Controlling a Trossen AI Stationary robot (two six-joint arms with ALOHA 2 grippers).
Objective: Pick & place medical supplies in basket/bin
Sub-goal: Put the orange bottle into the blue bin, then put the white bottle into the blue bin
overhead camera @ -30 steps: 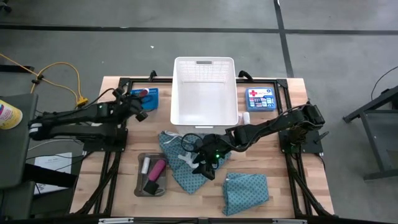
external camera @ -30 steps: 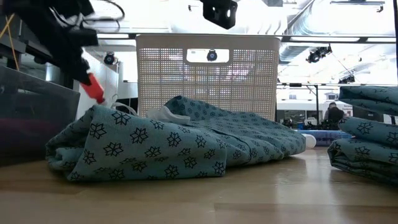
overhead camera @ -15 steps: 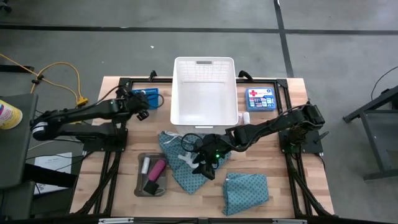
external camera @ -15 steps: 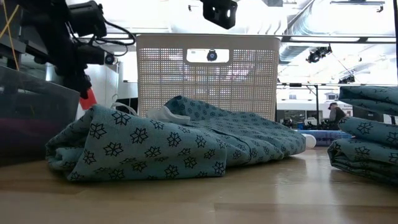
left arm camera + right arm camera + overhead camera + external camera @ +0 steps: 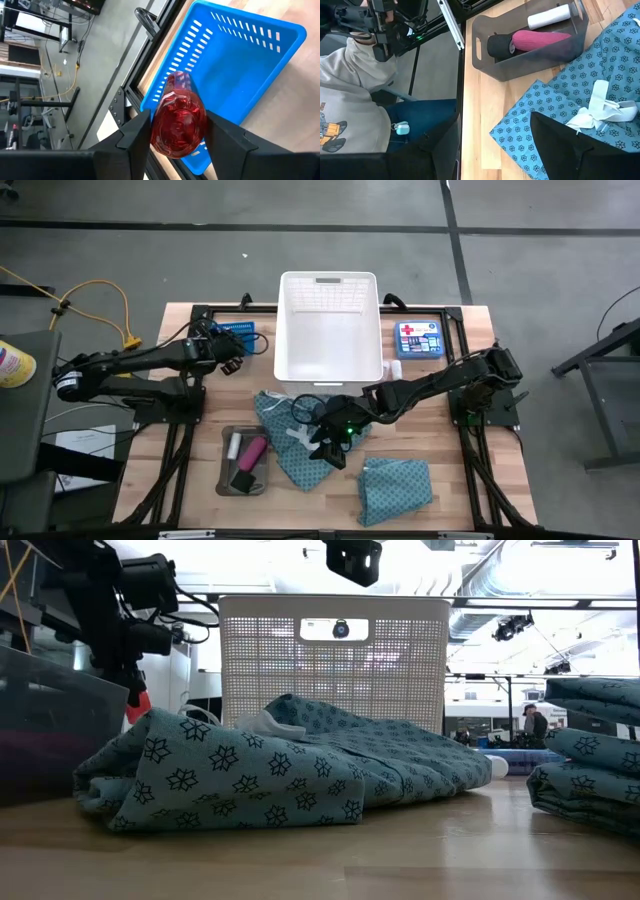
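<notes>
My left gripper [image 5: 231, 350] [image 5: 178, 137] is shut on a small red piece [image 5: 178, 117], which also shows in the low view [image 5: 136, 705], and hangs over the small blue basket [image 5: 245, 330] [image 5: 240, 75]. My right gripper [image 5: 325, 443] [image 5: 505, 150] is open above the unfolded teal dotted cloth [image 5: 295, 445] [image 5: 570, 95], near its white ties [image 5: 595, 107]. A second teal cloth [image 5: 395, 485] lies folded at the table's near edge. The grey tray [image 5: 228, 470] [image 5: 520, 62] holds the white tube [image 5: 548, 16], the pink cylinder [image 5: 540, 37] and the black block [image 5: 497, 45]. The large white basket [image 5: 328, 365] stands behind the cloth. My left gripper pinches the red piece between its two fingers [image 5: 137, 132], which sit on the piece's opposite sides [image 5: 157, 122]. The piece is lifted clear and hangs over the rim of the blue basket [image 5: 165, 85].
A flat blue box with a red cross [image 5: 418, 338] lies right of the white basket, with a small white item [image 5: 396, 368] beside it. A person in a light sweatshirt [image 5: 350, 100] stands beyond the table's near edge. Bare wood shows between tray and folded cloth.
My left gripper has come down with the red piece toward the blue basket, shifting slightly toward the table's right and turning a little. The right arm and both cloths have kept still.
</notes>
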